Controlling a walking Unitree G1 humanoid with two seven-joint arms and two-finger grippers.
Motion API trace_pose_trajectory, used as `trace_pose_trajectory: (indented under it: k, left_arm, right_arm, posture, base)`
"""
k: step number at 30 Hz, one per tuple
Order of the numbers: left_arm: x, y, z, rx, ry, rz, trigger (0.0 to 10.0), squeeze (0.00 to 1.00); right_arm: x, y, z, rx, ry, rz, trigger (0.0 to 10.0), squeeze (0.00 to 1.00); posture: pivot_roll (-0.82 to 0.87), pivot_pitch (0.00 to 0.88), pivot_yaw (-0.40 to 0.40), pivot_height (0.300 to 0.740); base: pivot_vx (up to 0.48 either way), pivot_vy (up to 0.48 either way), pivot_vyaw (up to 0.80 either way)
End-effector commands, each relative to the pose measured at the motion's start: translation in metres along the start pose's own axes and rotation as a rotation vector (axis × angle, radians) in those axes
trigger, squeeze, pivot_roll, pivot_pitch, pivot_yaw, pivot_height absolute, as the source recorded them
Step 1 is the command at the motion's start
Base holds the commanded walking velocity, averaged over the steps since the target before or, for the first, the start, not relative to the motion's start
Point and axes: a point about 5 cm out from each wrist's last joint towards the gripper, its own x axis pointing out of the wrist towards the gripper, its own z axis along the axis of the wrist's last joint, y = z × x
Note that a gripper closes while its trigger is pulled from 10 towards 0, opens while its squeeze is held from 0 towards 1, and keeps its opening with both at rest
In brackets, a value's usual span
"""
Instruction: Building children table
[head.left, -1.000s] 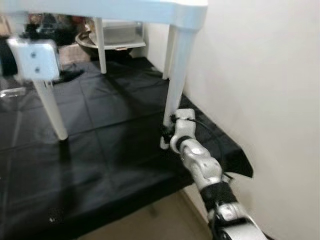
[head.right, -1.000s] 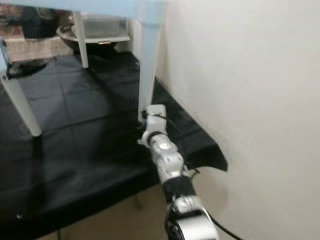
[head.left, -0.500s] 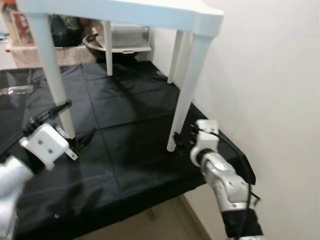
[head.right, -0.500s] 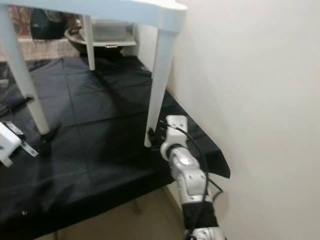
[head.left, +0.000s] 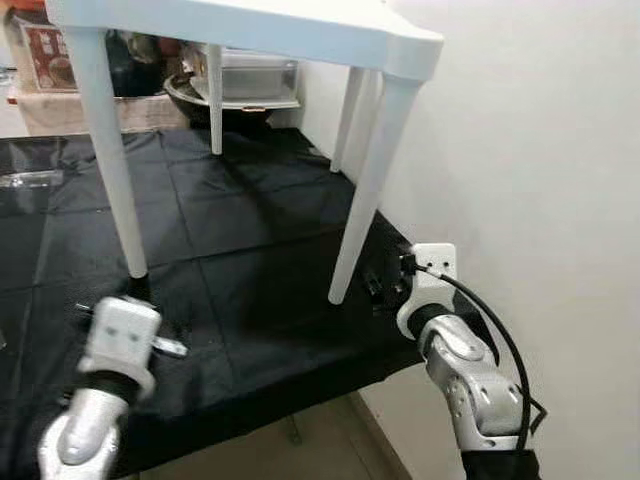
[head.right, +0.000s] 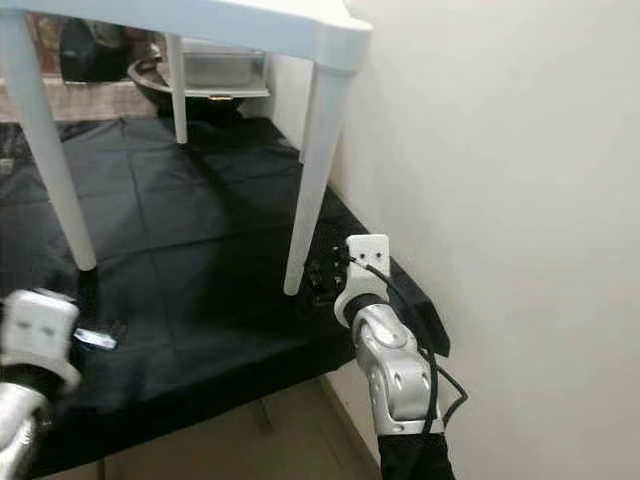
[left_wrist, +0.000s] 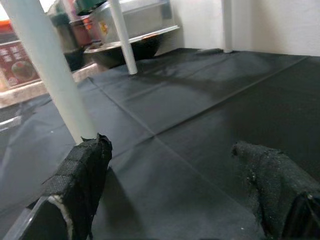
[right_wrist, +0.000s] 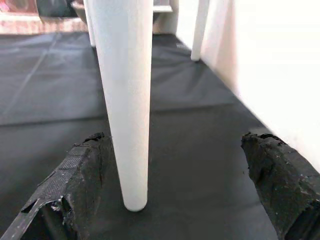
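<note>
- We see the table (head.left: 250, 25) upright on a black cloth (head.left: 250, 250), top up, next to the white wall (head.left: 540, 200) on our right.
- All four legs look fitted and run down to the cloth, so we judge the build done or nearly so; whether each leg is seated tight we cannot tell.
- The legs' long axes run close to vertical, splaying slightly outward towards the feet, with the top level above them.
- Our right gripper (right_wrist: 170, 170) sits low at the cloth's edge, fingers spread wide and holding nothing, with the near right leg (right_wrist: 125, 100) just ahead between them.
- Our left gripper (left_wrist: 170, 170) is also low, fingers apart and empty, close to the near left leg (left_wrist: 55, 75).
- What may remain, in our view, is a check of the joints and backing both arms away.
</note>
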Motion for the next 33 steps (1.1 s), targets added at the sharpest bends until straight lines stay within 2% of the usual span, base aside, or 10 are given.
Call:
trace_pose_trajectory:
  k: [1,3,11,26,30,33]
  left_arm:
    - [0.000,-0.003,0.002,-0.006,0.008,0.000,10.0,0.00]
    - [-0.001,-0.011,0.000,-0.012,0.028,-0.020,10.0,0.00]
    - [-0.001,-0.019,0.004,-0.028,0.040,-0.026,10.0,0.00]
    - [0.000,-0.025,0.008,-0.026,0.052,-0.040,10.0,0.00]
    - [0.001,-0.027,0.008,-0.026,0.053,-0.042,10.0,0.00]
    - [0.002,-0.029,0.009,-0.031,0.054,-0.044,10.0,0.00]
  right_arm:
    - [-0.004,-0.004,-0.004,-0.016,0.010,-0.015,10.0,0.00]
    - [-0.006,-0.005,-0.006,-0.003,0.014,-0.035,10.0,0.00]
    - [-0.005,-0.004,-0.008,0.003,0.015,-0.051,10.0,0.00]
    - [-0.003,-0.004,-0.009,0.000,0.018,-0.076,10.0,0.00]
    - [-0.003,-0.002,-0.010,-0.025,0.023,-0.064,10.0,0.00]
    - [-0.002,0.000,-0.012,-0.063,0.031,-0.051,10.0,0.00]
  posture:
    - [0.11,0.000,-0.141,0.740]
    - [0.11,0.000,-0.132,0.740]
    - [0.12,0.000,-0.126,0.740]
    - [0.12,0.000,-0.119,0.740]
    - [0.11,0.000,-0.118,0.740]
    - [0.11,0.000,-0.115,0.740]
  base:
    - [0.000,0.000,0.00]
    - [0.000,0.000,0.00]
    - [0.000,0.000,0.00]
    - [-0.263,0.000,0.00]
    - [-0.272,0.000,0.00]
    - [-0.170,0.000,0.80]
